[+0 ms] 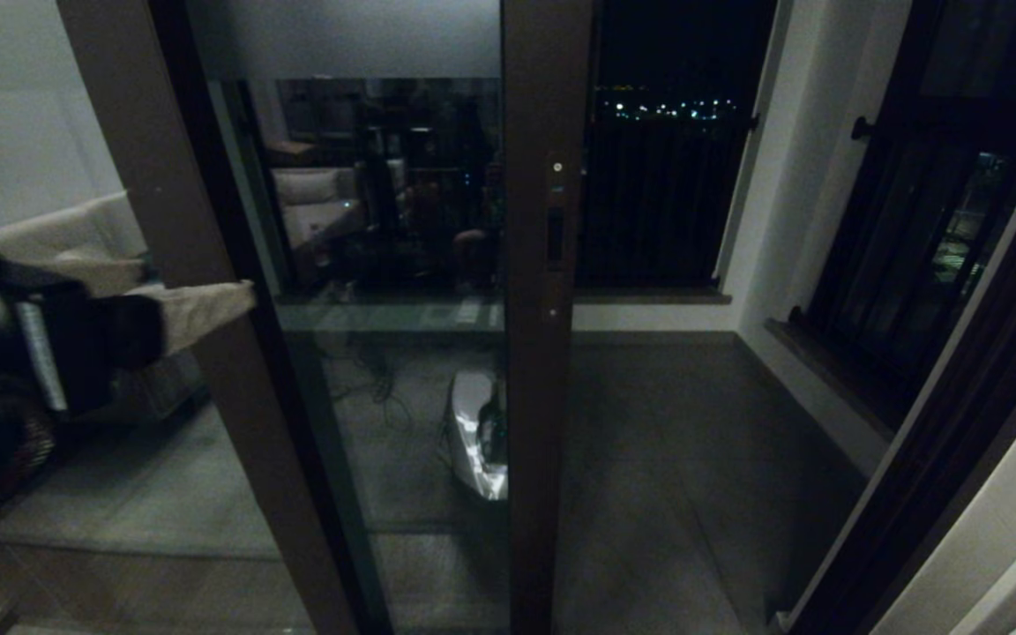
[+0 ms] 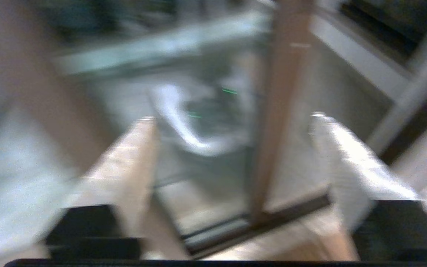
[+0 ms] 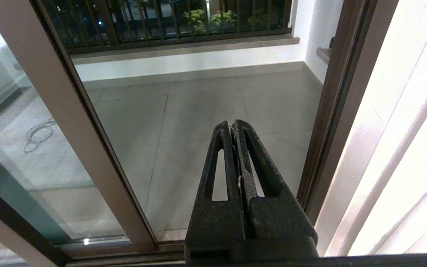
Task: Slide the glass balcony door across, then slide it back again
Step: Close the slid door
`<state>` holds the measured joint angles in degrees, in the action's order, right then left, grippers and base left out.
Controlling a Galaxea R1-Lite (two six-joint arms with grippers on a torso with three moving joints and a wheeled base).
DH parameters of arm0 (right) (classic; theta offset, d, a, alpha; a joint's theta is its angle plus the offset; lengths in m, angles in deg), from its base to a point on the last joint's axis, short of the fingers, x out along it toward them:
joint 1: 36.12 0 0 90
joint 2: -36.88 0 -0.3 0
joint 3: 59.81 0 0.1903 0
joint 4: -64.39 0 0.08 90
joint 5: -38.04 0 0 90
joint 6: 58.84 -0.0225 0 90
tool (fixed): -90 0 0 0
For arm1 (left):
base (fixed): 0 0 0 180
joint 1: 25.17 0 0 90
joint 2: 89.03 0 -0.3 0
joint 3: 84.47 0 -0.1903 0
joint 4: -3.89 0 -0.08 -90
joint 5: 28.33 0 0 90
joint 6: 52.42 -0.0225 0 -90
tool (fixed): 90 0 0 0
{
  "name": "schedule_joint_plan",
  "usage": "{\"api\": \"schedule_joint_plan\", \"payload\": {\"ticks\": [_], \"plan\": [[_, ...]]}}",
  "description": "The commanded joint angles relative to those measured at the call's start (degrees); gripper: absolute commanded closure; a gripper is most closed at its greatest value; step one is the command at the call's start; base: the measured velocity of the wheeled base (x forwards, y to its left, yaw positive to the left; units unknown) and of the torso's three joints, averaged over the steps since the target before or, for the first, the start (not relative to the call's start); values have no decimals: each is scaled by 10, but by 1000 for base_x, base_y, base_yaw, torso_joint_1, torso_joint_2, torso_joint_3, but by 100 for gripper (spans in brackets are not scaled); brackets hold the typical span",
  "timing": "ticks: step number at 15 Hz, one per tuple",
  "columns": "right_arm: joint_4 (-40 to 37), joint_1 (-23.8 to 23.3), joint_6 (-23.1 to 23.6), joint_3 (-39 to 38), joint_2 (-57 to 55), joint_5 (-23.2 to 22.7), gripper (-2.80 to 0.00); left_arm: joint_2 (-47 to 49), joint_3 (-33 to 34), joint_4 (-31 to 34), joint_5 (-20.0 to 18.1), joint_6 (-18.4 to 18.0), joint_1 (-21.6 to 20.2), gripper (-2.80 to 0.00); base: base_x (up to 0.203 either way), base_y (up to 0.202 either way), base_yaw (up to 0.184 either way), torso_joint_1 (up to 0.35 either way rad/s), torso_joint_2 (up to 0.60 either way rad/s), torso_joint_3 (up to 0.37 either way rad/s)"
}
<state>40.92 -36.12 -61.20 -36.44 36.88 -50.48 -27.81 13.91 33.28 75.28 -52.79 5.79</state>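
The glass balcony door (image 1: 384, 265) stands in the middle of the head view. Its brown edge stile (image 1: 539, 397) bears a narrow black handle (image 1: 554, 238) and silver screws. An open gap to the balcony lies right of the stile. My left gripper (image 1: 230, 304) is at the far left, well left of the handle, and one tan finger reaches the handle-less brown frame (image 1: 164, 265). The left wrist view shows this gripper (image 2: 232, 118) open and empty, with the stile (image 2: 276, 111) beyond it. My right gripper (image 3: 232, 124) is shut on nothing, low before the gap, between stile (image 3: 69, 129) and jamb (image 3: 332, 111).
A dark barred window (image 1: 914, 247) lines the balcony's right wall and a railing (image 1: 667, 203) closes its far end. A white object (image 1: 477, 432) shows in the glass. A cable (image 3: 37, 133) shows in the glass. A pale curtain (image 3: 402, 148) hangs right of the jamb.
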Motion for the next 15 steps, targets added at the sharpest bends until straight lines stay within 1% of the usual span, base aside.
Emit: {"api": "schedule_joint_plan", "payload": {"ticks": [1, 3, 5, 6, 8, 10, 12, 15], "plan": [[0, 0, 0, 0, 0, 1, 0, -145, 42, 24, 22, -4, -76, 0, 0, 0, 0, 0, 0, 0], [0, 0, 0, 0, 0, 1, 0, -207, 70, 41, 31, -11, -116, 0, 0, 0, 0, 0, 0, 0], [0, 0, 0, 0, 0, 0, 0, -253, 94, 57, 35, -27, -163, 0, 0, 0, 0, 0, 0, 0], [0, 0, 0, 0, 0, 0, 0, -271, 112, 61, 35, -38, -175, 0, 0, 0, 0, 0, 0, 0], [0, 0, 0, 0, 0, 0, 0, -298, 146, 62, 37, -82, -192, 0, 0, 0, 0, 0, 0, 0], [0, 0, 0, 0, 0, 0, 0, -309, 158, 63, 38, -111, -228, 0, 0, 0, 0, 0, 0, 0], [0, 0, 0, 0, 0, 0, 0, -319, 159, 63, 38, -121, -269, 0, 0, 0, 0, 0, 0, 0], [0, 0, 0, 0, 0, 0, 0, -369, 171, 62, 33, -117, -310, 0, 0, 0, 0, 0, 0, 0]]}}
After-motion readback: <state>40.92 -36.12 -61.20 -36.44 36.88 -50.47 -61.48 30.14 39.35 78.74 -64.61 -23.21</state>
